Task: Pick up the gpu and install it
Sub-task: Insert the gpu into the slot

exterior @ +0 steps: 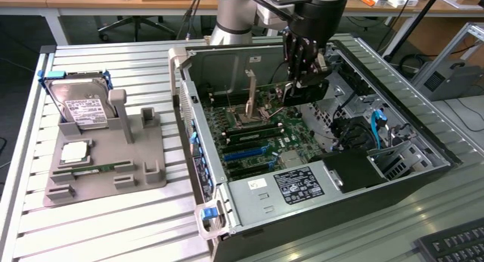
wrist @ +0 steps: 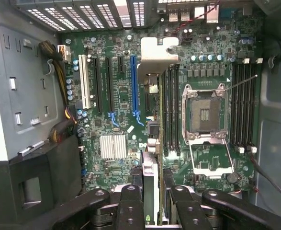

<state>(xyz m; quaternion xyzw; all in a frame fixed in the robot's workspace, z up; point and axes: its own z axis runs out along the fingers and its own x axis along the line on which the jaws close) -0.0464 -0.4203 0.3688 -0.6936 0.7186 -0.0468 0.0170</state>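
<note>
Upper centre of the exterior view, I see the arm reaching straight down into the open computer case [exterior: 187, 103]. Its gripper [exterior: 306, 79] is clamped on the gpu [exterior: 301, 92], held on edge over the motherboard [exterior: 253, 143]; whether they touch, I cannot tell. At middle left, the grey fixture [exterior: 144, 180] holds an upright hard drive [exterior: 81, 106], a CPU [exterior: 73, 152] and a RAM stick [exterior: 89, 170].

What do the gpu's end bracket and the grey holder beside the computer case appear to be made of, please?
On the gpu, the end bracket looks like bare sheet metal: thin, pale silver, bent at one end, softly reflective. The grey holder looks like matte plastic, perhaps printed: uniform grey, blocky posts, no gleam.
</note>
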